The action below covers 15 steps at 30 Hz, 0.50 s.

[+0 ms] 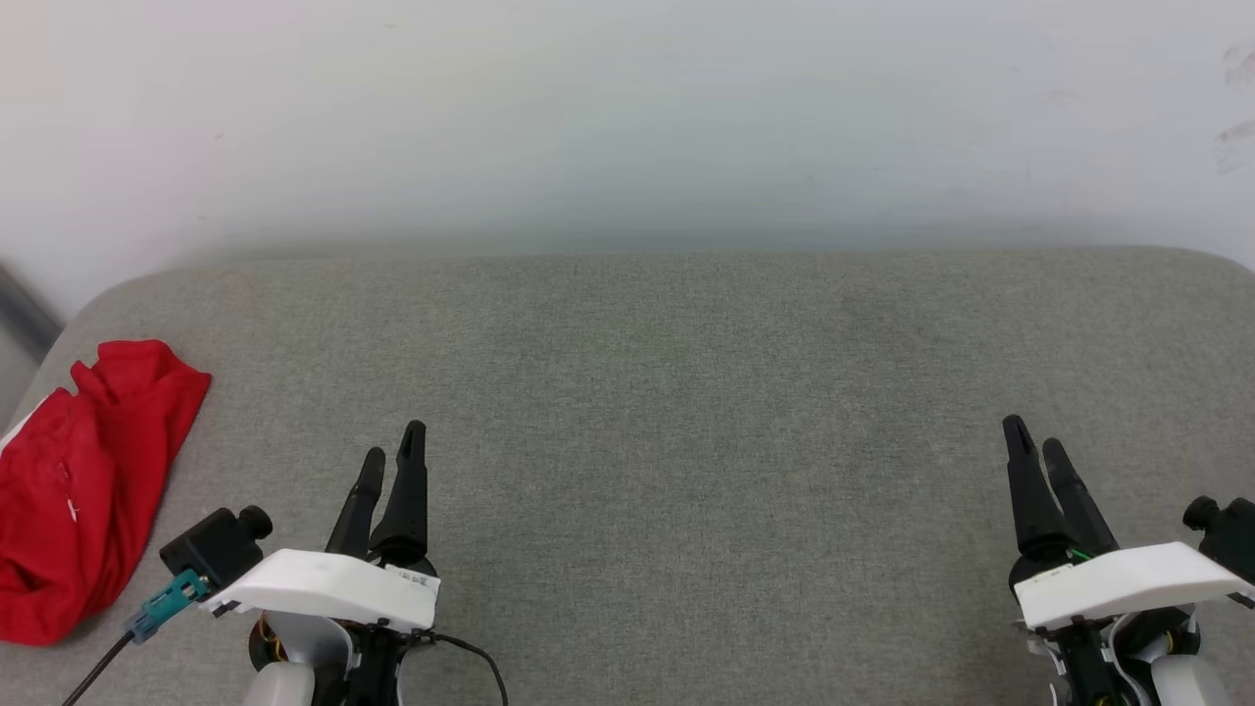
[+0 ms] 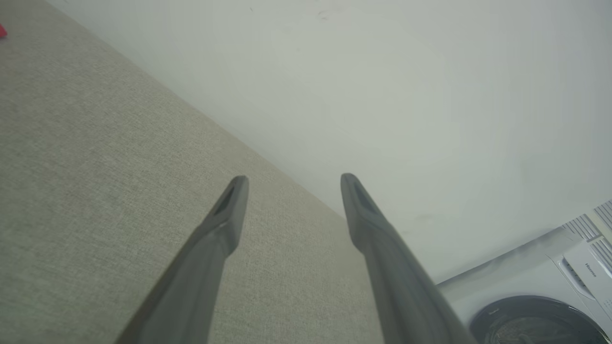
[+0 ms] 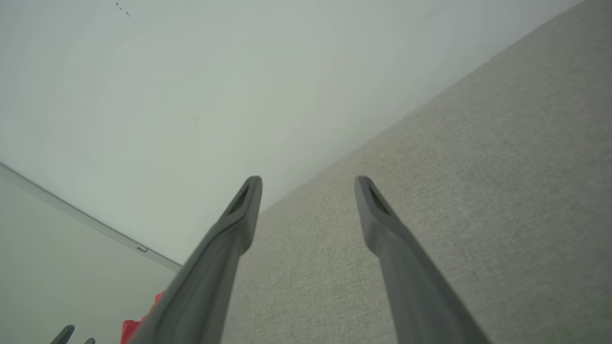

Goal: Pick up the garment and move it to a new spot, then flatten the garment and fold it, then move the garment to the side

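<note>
The garment (image 1: 83, 480) is a bright red cloth lying bunched at the far left edge of the grey padded surface (image 1: 686, 392). A sliver of the garment (image 3: 136, 325) also peeks out low in the right wrist view, and a tiny red speck of it (image 2: 2, 31) sits at the left wrist view's left edge. My left gripper (image 1: 392, 456) hovers at the lower left, to the right of the garment and apart from it, open and empty (image 2: 291, 181). At the lower right my right gripper (image 1: 1037, 436) is open too, with nothing between its fingers (image 3: 308, 184).
A white wall (image 1: 627, 118) rises behind the grey surface. A white washing machine (image 2: 540, 306) with a dark round door shows in the left wrist view's lower right. The left gripper's fingertips (image 3: 67, 332) show at the right wrist view's bottom left.
</note>
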Available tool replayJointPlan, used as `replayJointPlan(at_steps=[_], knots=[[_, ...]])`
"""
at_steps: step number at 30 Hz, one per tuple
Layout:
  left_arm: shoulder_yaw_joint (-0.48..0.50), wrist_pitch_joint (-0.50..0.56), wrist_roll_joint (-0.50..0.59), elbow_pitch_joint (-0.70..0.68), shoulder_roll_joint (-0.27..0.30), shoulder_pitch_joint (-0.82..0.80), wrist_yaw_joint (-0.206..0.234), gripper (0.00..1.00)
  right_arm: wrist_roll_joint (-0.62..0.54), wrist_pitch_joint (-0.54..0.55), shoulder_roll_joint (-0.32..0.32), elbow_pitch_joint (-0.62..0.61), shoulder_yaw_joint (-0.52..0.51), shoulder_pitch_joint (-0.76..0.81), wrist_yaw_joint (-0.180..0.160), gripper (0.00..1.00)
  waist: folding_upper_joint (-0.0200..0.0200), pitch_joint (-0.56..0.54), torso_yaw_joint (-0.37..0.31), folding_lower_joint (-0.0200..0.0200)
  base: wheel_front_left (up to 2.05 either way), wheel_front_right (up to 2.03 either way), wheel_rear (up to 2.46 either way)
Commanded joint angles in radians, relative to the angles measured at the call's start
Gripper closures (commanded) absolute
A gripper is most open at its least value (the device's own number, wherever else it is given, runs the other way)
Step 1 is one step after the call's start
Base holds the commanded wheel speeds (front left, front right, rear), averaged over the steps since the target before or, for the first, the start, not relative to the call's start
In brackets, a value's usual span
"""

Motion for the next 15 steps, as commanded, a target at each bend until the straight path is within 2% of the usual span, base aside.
replayJointPlan(at_steps=[1, 15], knots=[[-0.004, -0.010, 0.040, -0.007, 0.008, -0.030, 0.000, 0.00, -0.038, -0.011, -0.009, -0.004, 0.002, -0.033, 0.000, 0.00, -0.0001, 0.000, 0.000, 0.0000, 0.00, 0.00, 0.00], [-0.018, -0.053, 0.282, -0.007, 0.015, -0.036, 0.022, 0.00, -0.273, -0.043, -0.015, 0.028, 0.015, -0.054, 0.000, 0.00, -0.0001, -0.002, 0.005, 0.0000, 0.00, 0.00, 0.00]])
